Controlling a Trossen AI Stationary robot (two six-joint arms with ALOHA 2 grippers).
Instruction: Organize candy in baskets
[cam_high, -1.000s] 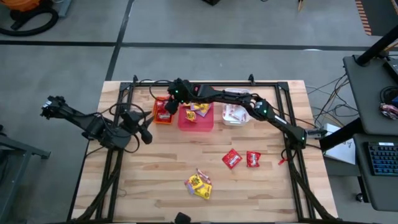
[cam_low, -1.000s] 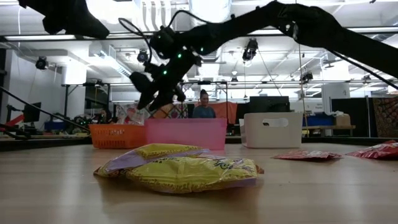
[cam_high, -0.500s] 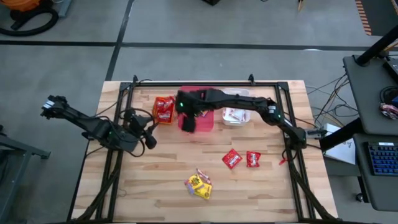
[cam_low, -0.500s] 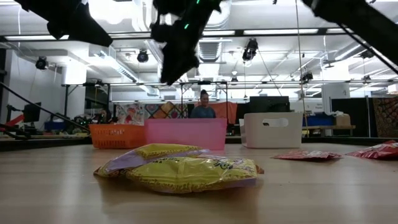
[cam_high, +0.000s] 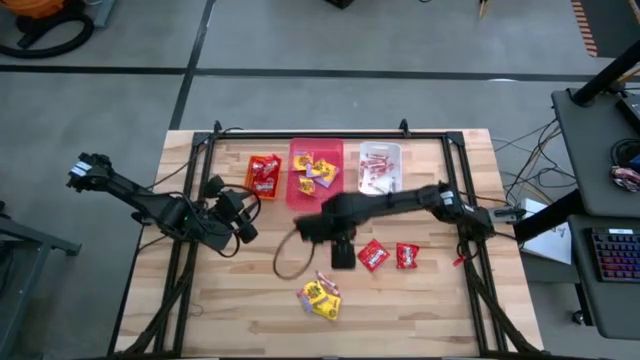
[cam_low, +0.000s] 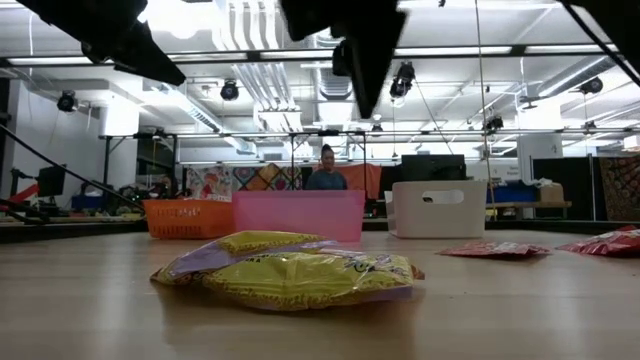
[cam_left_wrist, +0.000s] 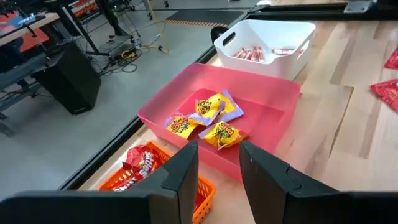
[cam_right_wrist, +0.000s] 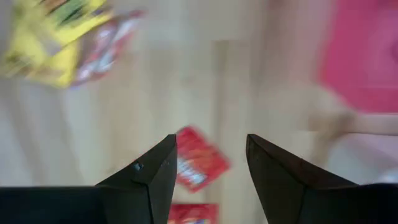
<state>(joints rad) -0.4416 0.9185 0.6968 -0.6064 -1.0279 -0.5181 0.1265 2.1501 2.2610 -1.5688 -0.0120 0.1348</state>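
From above, the right gripper (cam_high: 343, 258) hangs over the wooden surface (cam_high: 260, 285), beside two red square packets (cam_high: 373, 255). It has moved away from the pink plastic basket (cam_high: 316, 172). The left wrist view shows yellow packets (cam_left_wrist: 211, 118) inside that basket; the left gripper's (cam_left_wrist: 219, 163) fingers stand apart. The right wrist view shows open, empty fingers (cam_right_wrist: 160, 168).

We see the right gripper (cam_right_wrist: 208, 165) with fingers apart and nothing between them, above the bare wooden table (cam_right_wrist: 124, 124). One red packet (cam_right_wrist: 198, 160) lies between the fingers, a second red packet (cam_right_wrist: 188, 214) just past it at the edge. Yellow packets (cam_right_wrist: 59, 40) sit well apart. The pink basket (cam_right_wrist: 360, 56) is blurred.
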